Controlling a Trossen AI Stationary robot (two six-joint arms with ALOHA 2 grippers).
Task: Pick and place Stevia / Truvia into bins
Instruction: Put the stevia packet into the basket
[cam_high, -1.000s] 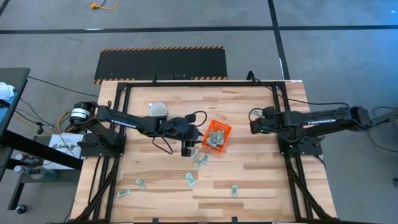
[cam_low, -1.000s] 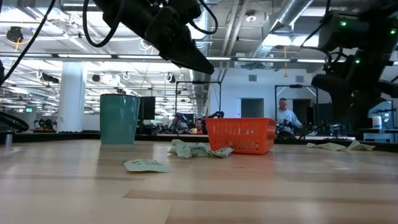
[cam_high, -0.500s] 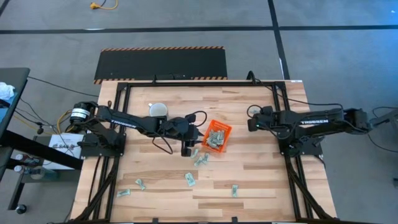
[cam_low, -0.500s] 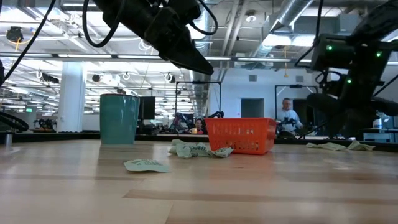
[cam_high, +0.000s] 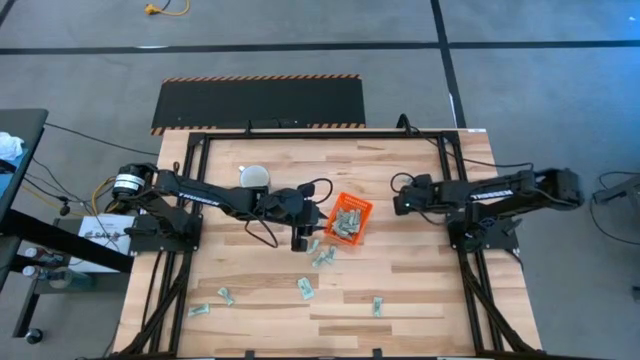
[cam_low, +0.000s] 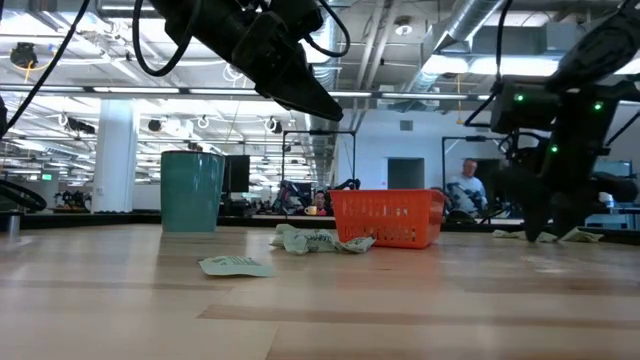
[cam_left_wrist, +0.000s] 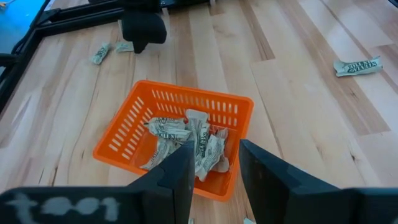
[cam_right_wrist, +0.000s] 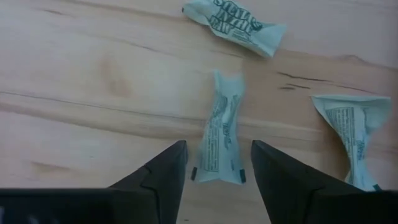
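The orange bin (cam_high: 348, 218) sits mid-table with several pale green sachets (cam_left_wrist: 186, 140) inside it. More sachets lie flat on the wood near it (cam_high: 322, 255) and toward the near edge (cam_high: 305, 289). My left gripper (cam_high: 302, 238) hangs open above the table on the bin's left, holding nothing (cam_left_wrist: 214, 149). My right gripper (cam_high: 400, 198) is on the bin's right, low over the table and open. In the right wrist view its fingers (cam_right_wrist: 217, 146) stand on either side of one sachet (cam_right_wrist: 222, 124) lying flat, with two more sachets (cam_right_wrist: 239, 22) (cam_right_wrist: 354, 134) beside it.
A teal mug (cam_high: 254, 177) stands left of the bin toward the far edge. Loose sachets lie near the table's near edge (cam_high: 377, 306) and near-left corner (cam_high: 198, 310). Black frame rails (cam_high: 470, 270) run along both sides of the table.
My right gripper has moved toward the table's left, closer to the bin, and has come down to just above the table over the sachets there. My left arm has kept still.
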